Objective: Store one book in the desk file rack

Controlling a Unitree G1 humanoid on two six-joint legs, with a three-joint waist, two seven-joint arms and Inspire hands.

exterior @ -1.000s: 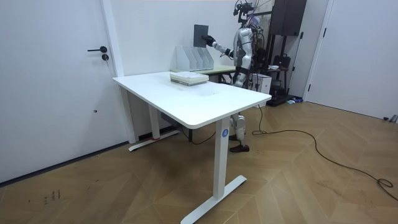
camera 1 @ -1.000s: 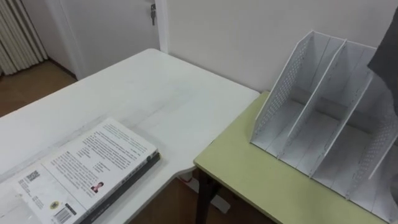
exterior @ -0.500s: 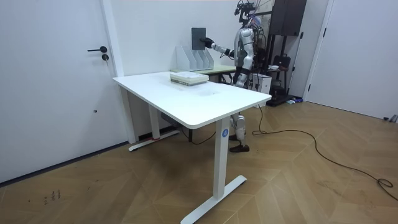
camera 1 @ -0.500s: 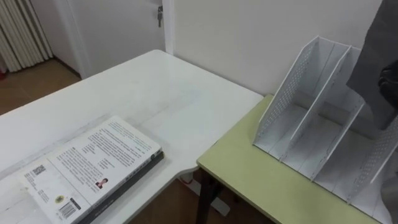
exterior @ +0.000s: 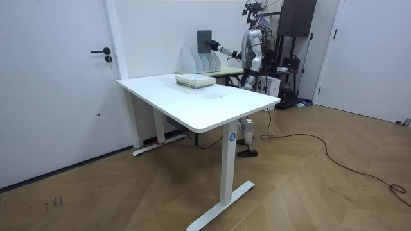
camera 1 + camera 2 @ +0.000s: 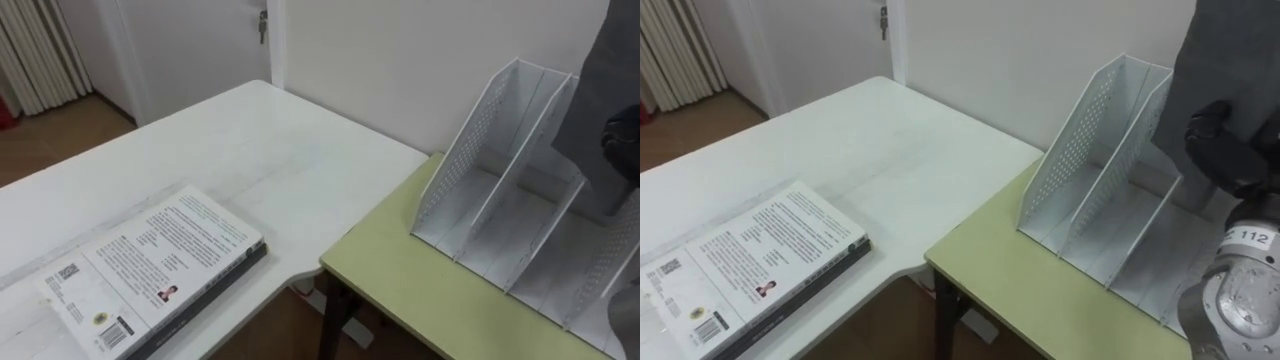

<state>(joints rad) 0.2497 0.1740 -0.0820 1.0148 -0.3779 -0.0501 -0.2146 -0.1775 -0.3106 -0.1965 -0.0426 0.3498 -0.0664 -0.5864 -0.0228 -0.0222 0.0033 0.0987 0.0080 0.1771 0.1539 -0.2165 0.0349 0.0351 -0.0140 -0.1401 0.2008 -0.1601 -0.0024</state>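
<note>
Left eye view: a white bench [image 6: 260,150] carries a stack of books [image 6: 150,270] at its near left, lying flat with the printed cover up. A green bench [image 6: 420,290] abuts it on the right and carries the white file rack [image 6: 462,160], which stands against the wall with its compartments empty. The grey book [image 6: 608,60] is upright at the upper right, over the rack's right-hand compartments. The right hand [image 6: 622,145] grips it near the lower edge. Right eye view: the dark fingers are curled round the book's edge, and the book's lower part overlaps the rack's top. Whether it has entered a compartment cannot be determined. Room view: the robot stands at the green bench behind the white bench, right arm extended, book held vertically just above the rack.
</note>
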